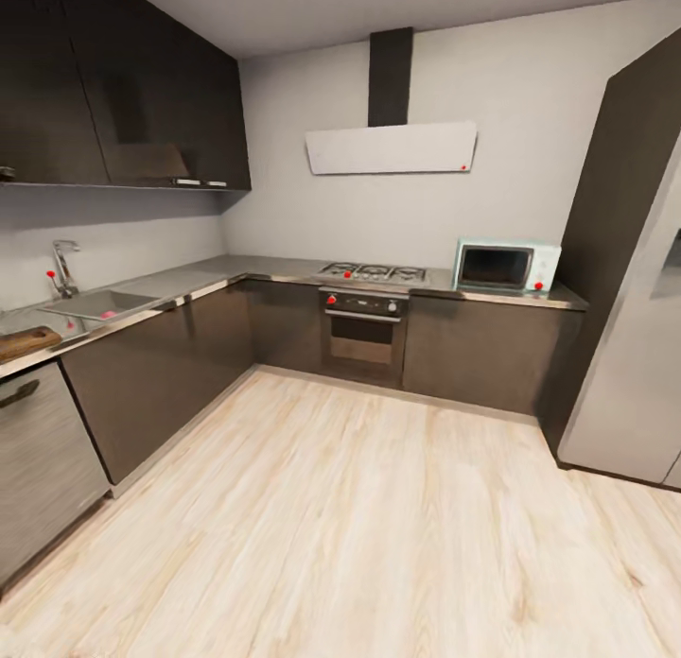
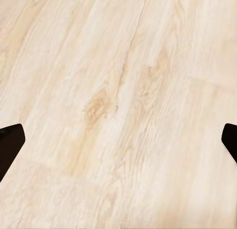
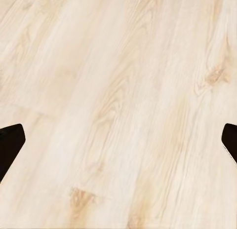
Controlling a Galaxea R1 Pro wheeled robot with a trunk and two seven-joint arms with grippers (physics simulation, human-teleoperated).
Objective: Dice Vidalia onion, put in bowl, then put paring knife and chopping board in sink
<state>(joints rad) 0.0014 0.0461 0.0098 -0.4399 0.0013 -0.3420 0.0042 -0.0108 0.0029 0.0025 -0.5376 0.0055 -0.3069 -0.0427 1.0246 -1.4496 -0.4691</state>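
Observation:
From across the kitchen, the sink (image 1: pixel 95 304) is set in the countertop (image 1: pixel 203 276) at the left, with its chrome tap (image 1: pixel 64 266) behind it. A tiny pinkish spot in the basin looks like the Vidalia onion (image 1: pixel 107 314). The brown chopping board (image 1: pixel 26 342) lies on the counter at the left edge. A small red speck beside it may be the paring knife (image 1: pixel 69 324), too small to tell. The bowl and diced onion are out of view. My left gripper (image 2: pixel 118 145) and right gripper (image 3: pixel 118 145) hang open over the wooden floor, fingertips wide apart, holding nothing.
A hob (image 1: pixel 374 272) and oven (image 1: pixel 364 332) stand at the back, with a microwave (image 1: pixel 506 266) to their right and a tall fridge (image 1: pixel 629 355) at the far right. A dishwasher front (image 1: pixel 43 450) sits under the board. Pale wood floor (image 1: pixel 359 526) stretches ahead.

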